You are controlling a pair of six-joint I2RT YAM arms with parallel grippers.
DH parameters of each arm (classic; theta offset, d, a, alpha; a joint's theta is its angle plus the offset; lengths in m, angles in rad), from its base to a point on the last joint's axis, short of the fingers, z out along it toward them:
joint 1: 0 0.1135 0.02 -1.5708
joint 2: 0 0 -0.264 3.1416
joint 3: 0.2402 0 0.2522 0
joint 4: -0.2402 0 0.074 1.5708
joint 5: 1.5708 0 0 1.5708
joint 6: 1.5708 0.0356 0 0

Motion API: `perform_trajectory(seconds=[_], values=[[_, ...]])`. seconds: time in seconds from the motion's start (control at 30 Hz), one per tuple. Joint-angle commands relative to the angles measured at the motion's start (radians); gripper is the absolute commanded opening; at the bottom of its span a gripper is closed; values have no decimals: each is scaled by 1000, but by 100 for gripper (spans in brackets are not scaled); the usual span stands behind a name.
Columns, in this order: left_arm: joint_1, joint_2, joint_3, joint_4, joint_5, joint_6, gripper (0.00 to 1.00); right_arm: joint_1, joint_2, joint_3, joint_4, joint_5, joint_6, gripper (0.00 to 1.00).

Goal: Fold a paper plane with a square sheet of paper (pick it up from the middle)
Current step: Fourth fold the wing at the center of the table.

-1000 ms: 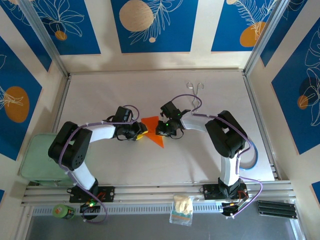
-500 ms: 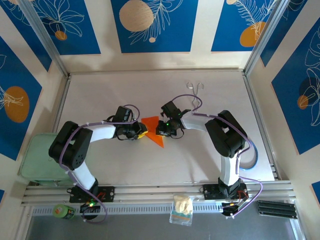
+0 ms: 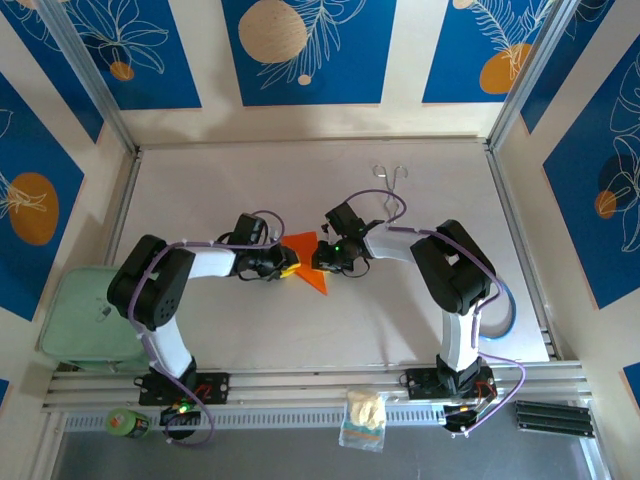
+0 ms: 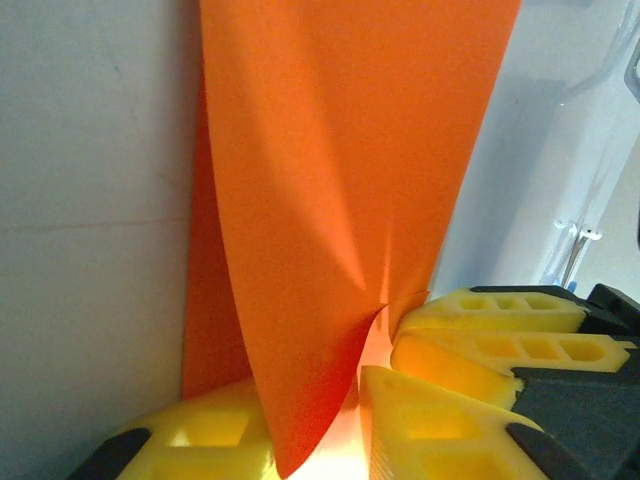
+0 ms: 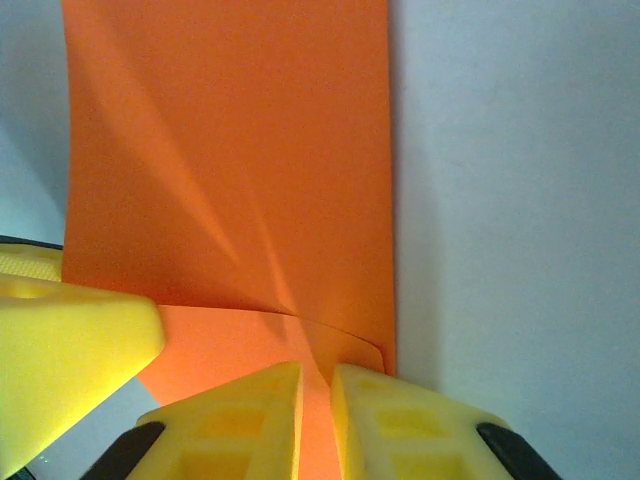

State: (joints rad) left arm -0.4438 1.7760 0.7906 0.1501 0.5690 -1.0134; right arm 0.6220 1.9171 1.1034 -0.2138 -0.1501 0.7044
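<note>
The square sheet of paper (image 3: pixel 314 280) is bright orange, folded to a triangle, and lies mid-table between both grippers. My right gripper (image 3: pixel 320 258) is narrowly open at its right edge; in the right wrist view the paper lies between and beyond the parted fingers. My left gripper (image 3: pixel 290 264) reaches in from the left. In the left wrist view a raised flap of the paper (image 4: pixel 330 150) hangs between that gripper's (image 4: pixel 315 385) jaws, which stand narrowly open, with a lit gap beside the right finger. The right gripper's fingers (image 4: pixel 490 320) sit just beyond the flap.
Metal tongs (image 3: pixel 390 172) lie at the back of the table, right of centre. A pale green block (image 3: pixel 80 320) sits off the table's left edge. A small bag (image 3: pixel 363 418) and a tape roll (image 3: pixel 125 422) rest by the front rail.
The left gripper's jaws have narrowed around the raised paper flap, and the left arm has edged slightly right. The right gripper has stayed narrowly open and in place.
</note>
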Motion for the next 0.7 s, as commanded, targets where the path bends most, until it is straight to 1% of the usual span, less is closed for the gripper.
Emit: perform_trajectory(seconds=[0.0,0.17,0.27,0.4,0.5,0.57,0.67], values=[[8,7,9,34,21,8,23,-5,28,-31,-20,15,-48,19],[14,-3,-4,51,15,-7,19,-8,13,-30,-5,10,-91,20],[14,-8,0,47,18,-7,12,-10,-11,-28,12,7,-124,22],[14,-27,9,14,7,-7,10,-9,-99,-49,65,34,-170,30],[13,-54,24,-41,-19,-5,10,0,-167,-86,93,109,-205,34],[8,-72,37,-78,-39,-5,9,19,-212,-123,113,182,-238,35],[0,-93,50,-114,-65,-13,9,86,-265,-181,135,354,-303,35]])
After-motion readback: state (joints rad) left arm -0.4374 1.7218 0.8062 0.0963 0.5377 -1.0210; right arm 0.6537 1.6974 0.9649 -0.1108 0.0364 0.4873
